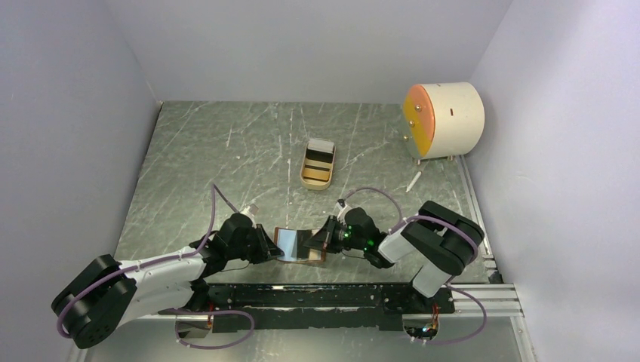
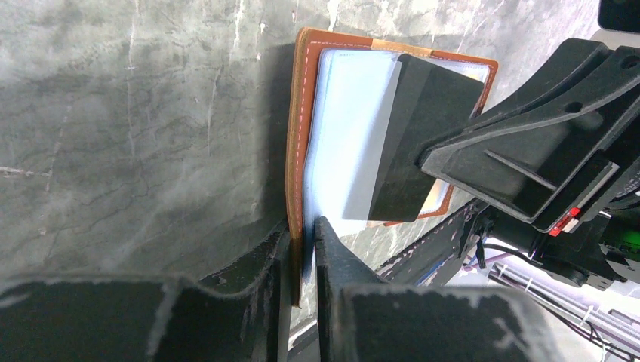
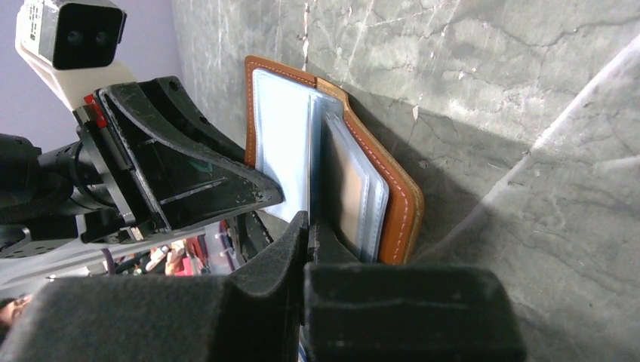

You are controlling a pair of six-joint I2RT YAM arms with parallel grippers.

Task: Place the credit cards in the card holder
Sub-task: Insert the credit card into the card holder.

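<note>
Marbled tabletop [image 1: 226, 151], card holder [image 1: 294, 245] partly obscured

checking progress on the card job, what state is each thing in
holder: open, held by both grippers
left gripper: jaws shut on holder's edge
right gripper: jaws shut on holder's inner leaf
cards: lying in tray
tray: holds the cards

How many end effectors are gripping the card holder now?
2. The left end effector clamps one outer edge of the open card holder. The right end effector pinches an inner leaf near its middle. Neither is hidden.
</note>
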